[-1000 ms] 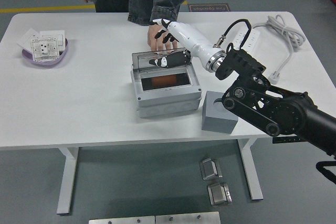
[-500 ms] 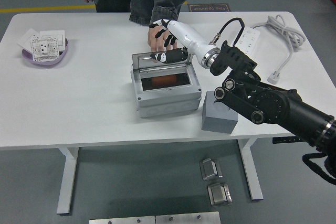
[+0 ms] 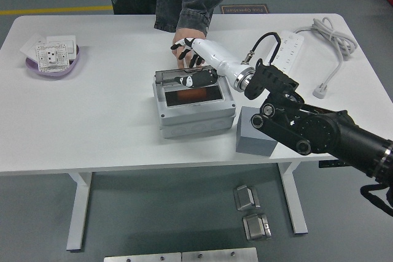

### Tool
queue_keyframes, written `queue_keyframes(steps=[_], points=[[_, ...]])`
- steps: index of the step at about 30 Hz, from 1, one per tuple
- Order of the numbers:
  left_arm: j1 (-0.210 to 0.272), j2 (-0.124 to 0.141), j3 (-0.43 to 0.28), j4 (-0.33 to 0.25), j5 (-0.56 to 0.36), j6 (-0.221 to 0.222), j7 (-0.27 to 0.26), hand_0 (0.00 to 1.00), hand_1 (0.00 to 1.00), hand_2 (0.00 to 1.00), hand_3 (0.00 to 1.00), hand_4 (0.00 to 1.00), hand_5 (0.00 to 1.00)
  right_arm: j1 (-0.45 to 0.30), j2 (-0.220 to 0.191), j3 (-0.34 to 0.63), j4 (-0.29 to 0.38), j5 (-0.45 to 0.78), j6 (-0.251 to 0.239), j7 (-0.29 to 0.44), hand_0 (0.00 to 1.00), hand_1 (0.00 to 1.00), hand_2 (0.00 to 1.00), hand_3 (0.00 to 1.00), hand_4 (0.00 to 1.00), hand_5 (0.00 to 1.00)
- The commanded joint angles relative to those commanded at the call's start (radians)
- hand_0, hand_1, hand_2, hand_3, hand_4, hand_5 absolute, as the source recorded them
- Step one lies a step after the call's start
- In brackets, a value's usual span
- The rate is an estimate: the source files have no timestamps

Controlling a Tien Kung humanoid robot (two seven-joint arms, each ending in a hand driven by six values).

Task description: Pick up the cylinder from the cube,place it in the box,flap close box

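The right hand point(image 3: 191, 59), fingers spread on the lid point(image 3: 187, 79), has pushed it lower over the box point(image 3: 195, 110); closing is not nearly done.

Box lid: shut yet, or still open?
Still open. The lid is tilted partway down over the box, the right hand resting on it, and the orange cylinder shows inside.
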Motion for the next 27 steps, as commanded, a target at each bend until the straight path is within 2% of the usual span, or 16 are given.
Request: queue_keyframes(steps=[5, 19, 24, 27], points=[[0.0, -0.001, 0.026, 0.0, -0.027, 0.002, -0.007, 0.708, 0.722, 0.664, 0.836, 0.499, 0.089, -0.027, -0.026, -0.039, 0.061, 0.018, -0.004, -0.005, 0.487, 0.42, 0.61, 0.77, 0.792, 0.221], [0.004, -0.005, 0.033, 0.0, -0.035, 0.006, -0.017, 0.706, 0.72, 0.659, 0.824, 0.492, 0.09, -0.11, -0.051, -0.04, 0.098, 0.045, -0.039, 0.023, 0.473, 0.415, 0.611, 0.773, 0.773, 0.218], [0.005, -0.008, 0.032, 0.0, -0.035, 0.007, -0.02, 0.705, 0.719, 0.651, 0.814, 0.479, 0.085, -0.145, -0.076, -0.001, 0.149, 0.012, -0.042, 0.01, 0.466, 0.411, 0.61, 0.773, 0.768, 0.216], [0.008, -0.012, 0.007, 0.0, -0.011, 0.007, -0.017, 0.705, 0.719, 0.651, 0.814, 0.479, 0.085, -0.188, -0.106, 0.062, 0.205, -0.045, -0.022, -0.029, 0.466, 0.411, 0.61, 0.773, 0.768, 0.216]])
